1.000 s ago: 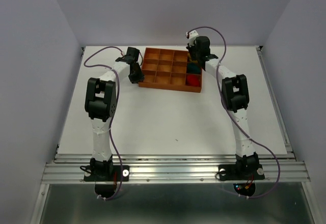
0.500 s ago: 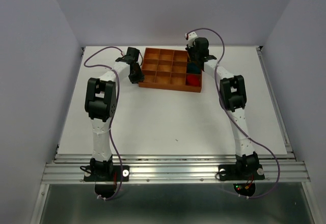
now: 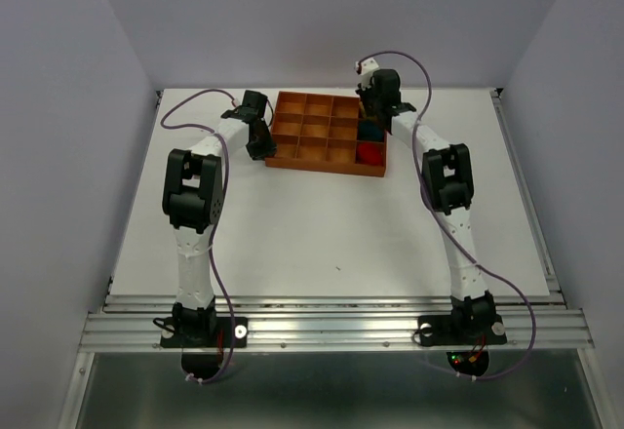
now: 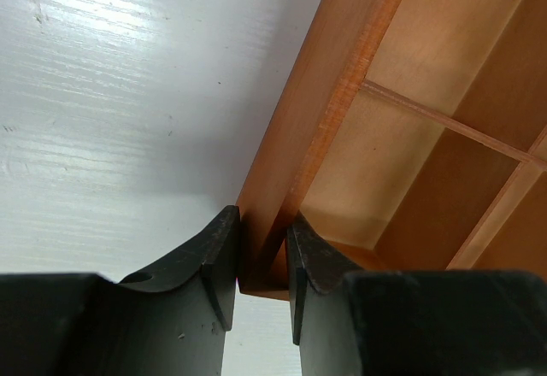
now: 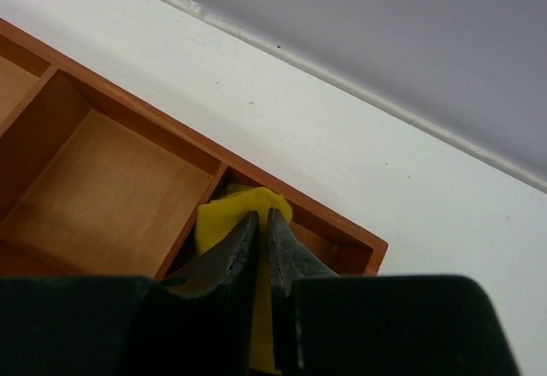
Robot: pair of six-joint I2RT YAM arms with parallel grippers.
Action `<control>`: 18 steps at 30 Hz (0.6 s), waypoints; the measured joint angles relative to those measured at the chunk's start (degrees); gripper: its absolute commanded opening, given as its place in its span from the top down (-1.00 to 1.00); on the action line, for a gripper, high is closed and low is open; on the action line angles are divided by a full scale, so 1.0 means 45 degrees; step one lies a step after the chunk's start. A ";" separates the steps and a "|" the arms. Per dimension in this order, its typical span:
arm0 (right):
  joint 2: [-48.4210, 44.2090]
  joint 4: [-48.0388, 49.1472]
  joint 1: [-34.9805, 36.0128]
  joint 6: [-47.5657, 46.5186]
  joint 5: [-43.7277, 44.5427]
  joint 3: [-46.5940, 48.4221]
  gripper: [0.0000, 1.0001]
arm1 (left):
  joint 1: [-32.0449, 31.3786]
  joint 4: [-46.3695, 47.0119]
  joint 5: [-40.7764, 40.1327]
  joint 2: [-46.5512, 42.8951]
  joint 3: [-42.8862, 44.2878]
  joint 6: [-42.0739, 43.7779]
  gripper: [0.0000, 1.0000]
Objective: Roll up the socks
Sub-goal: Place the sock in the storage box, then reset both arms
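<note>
I am looking down at a white table [image 3: 322,234] inside a room with plain pale walls [image 3: 107,29]. A shiny metal rail [image 3: 331,324] is running along the bottom of the top view.

At the upper left of the table, my left gripper [image 4: 262,226] is squeezing the left wall of the orange-brown tray [image 3: 322,166], one finger on each side. The tray is sitting at the far middle of the table.

In the tray's right column, the red sock [image 3: 370,154] is lying in the near box and the teal sock [image 3: 369,133] in the middle box. At the upper right, my right gripper [image 5: 262,218] is reaching into the far corner box, its fingers almost together over the yellow sock [image 5: 224,220].
</note>
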 measured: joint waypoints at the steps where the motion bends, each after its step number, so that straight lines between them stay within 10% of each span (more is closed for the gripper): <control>1: -0.0151 -0.0185 0.0000 0.0029 0.0073 -0.0024 0.66 | 0.0000 0.0000 0.0000 0.0000 0.0000 0.0000 0.94; 13: -0.3774 -0.0500 0.0000 0.0578 0.1651 -0.1370 0.03 | -0.0141 -0.0826 -0.0121 -0.0005 0.0607 -0.0034 0.78; 17: -0.6358 -0.0457 0.0000 0.1530 0.2880 -0.3565 -0.99 | -0.0180 -0.1331 -0.0515 -0.0180 0.1350 0.0175 0.52; 18: -0.7077 -0.0335 0.0000 0.1821 0.3162 -0.4299 -1.00 | -0.0204 -0.1486 -0.0656 -0.0403 0.1467 0.0257 0.34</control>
